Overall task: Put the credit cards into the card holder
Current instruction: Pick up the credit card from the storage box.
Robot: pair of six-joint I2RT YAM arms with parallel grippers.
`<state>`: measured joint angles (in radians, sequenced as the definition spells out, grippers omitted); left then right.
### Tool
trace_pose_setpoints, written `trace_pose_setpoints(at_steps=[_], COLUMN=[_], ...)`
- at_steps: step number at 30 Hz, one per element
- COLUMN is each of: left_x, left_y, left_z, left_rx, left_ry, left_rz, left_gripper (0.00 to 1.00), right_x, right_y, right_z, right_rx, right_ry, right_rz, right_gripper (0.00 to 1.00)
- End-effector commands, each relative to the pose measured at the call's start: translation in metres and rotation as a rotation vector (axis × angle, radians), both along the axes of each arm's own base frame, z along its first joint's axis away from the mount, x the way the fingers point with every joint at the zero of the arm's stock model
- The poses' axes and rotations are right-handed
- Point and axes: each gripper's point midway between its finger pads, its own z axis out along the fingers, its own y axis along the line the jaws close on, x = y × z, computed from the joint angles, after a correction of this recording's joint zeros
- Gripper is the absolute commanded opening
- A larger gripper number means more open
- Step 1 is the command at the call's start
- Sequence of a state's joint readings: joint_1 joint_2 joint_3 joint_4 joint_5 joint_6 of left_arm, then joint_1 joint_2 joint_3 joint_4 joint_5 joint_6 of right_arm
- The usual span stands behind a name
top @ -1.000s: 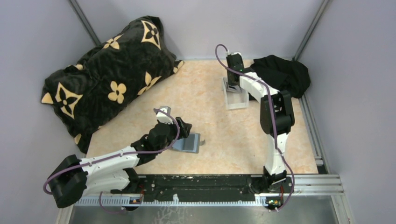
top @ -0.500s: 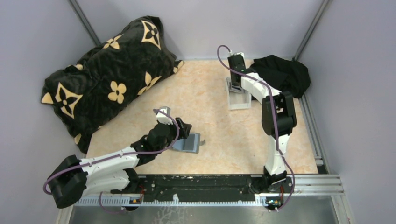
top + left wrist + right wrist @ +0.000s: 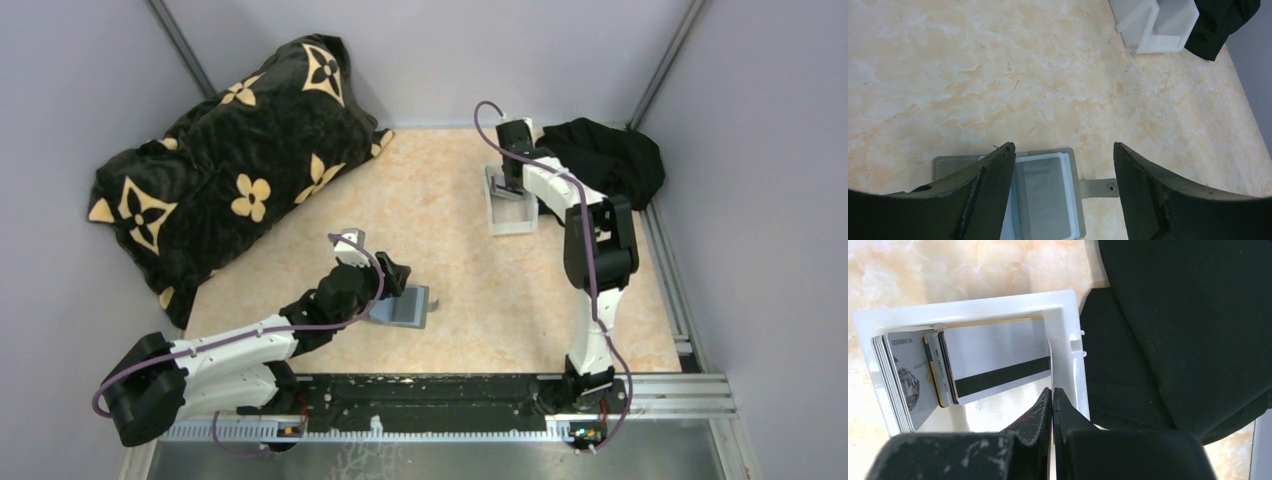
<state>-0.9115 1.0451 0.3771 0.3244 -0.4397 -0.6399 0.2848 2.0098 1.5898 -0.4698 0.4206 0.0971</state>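
Note:
The card holder (image 3: 1048,195) lies open on the marble table, a clear sleeve facing up and its snap tab pointing right; from the top it is the grey rectangle (image 3: 407,307). My left gripper (image 3: 1064,146) hovers just above it, open wide, with nothing between the fingers. The credit cards (image 3: 998,360) stand on edge in a white tray (image 3: 968,307); the front one is silver with a black stripe, and a grey patterned stack (image 3: 903,380) leans at the left. My right gripper (image 3: 1052,390) is shut inside the tray, its tips just below the front card's lower right corner, beside the tray's right wall.
A black cloth (image 3: 605,160) is heaped against the tray's right side and fills the right of the right wrist view (image 3: 1173,330). A large black pillow with cream flowers (image 3: 230,160) covers the far left corner. Grey walls enclose the table.
The right gripper has shifted a little to the right over the tray and its jaws have closed. The left arm and the card holder have not moved.

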Motion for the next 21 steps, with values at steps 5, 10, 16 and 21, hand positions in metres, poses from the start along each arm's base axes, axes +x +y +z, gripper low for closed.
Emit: trace_pose_setpoints(at_steps=[5, 10, 16, 21], left_x=[0.004, 0.008, 0.006, 0.003], left_y=[0.0, -0.003, -0.01, -0.018], left_z=[0.014, 0.024, 0.045, 0.068], left_rx=[-0.044, -0.057, -0.115, -0.111], left_ry=[-0.033, -0.052, -0.109, -0.169], left_rz=[0.012, 0.001, -0.081, -0.153], left_gripper=[0.79, 0.83, 0.9, 0.96], right_x=[0.005, 0.0, -0.026, -0.077], right_y=[0.004, 0.01, 0.029, 0.073], right_z=[0.038, 0.082, 0.128, 0.16], right_rx=[0.047, 0.093, 0.147, 0.264], right_ry=[-0.097, -0.19, -0.263, -0.302], right_rz=[0.017, 0.045, 0.104, 0.229], right_gripper=[0.0, 0.0, 0.0, 0.0])
